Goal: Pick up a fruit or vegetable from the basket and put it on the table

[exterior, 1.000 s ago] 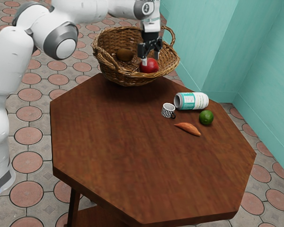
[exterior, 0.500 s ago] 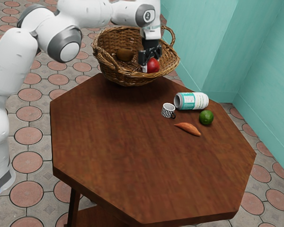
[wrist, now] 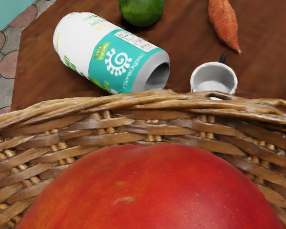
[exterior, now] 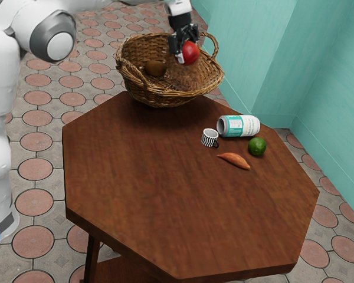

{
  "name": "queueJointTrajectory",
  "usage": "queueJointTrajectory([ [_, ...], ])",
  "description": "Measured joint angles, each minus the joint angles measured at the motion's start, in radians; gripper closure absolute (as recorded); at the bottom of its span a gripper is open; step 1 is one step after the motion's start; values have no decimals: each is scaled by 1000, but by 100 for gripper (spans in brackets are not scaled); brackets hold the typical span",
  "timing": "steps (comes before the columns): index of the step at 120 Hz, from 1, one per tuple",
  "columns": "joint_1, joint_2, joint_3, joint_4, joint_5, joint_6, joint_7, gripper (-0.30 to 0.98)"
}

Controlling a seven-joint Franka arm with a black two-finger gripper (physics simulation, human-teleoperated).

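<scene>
My gripper is up above the wicker basket, shut on a round red fruit, which hangs over the basket's inside. In the wrist view the red fruit looms large, with the basket's woven wall behind it. A brown, roundish fruit or vegetable lies inside the basket. The basket stands at the far edge of the dark wooden table.
On the table lie a white and teal can on its side, a green lime-like fruit and an orange sweet potato. A zebra-striped mug is beside the can. A teal wall rises beyond the table.
The gripper first lowered around the red fruit in the basket, then rose with it. The fruit has left the basket's bottom, and the arm has drawn up and back.
</scene>
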Motion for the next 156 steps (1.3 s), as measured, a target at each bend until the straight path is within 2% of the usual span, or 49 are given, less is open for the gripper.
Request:
queueJointTrajectory([
  [10,-42,-83,1,0,0,0,-5,21],
  [21,-113,-112,1,6,-1,-1,-17,22],
  [54,-358,-27,-3,33,-23,2,-73,22],
  [73,-386,34,-3,47,-57,13,-100,21],
  [88,-409,70,-3,57,-80,31,-118,27],
  [100,-415,70,-1,58,-87,37,-129,11],
  [128,-420,68,0,58,-114,40,-148,2],
  [132,-424,74,-1,54,-137,55,-150,2],
  [142,-443,76,0,29,-306,107,-169,1],
  [148,-484,54,-1,24,-356,154,-253,1],
  [153,-534,21,-5,23,-313,191,-396,0],
  [156,-573,-12,-14,24,-246,204,-503,0],
])
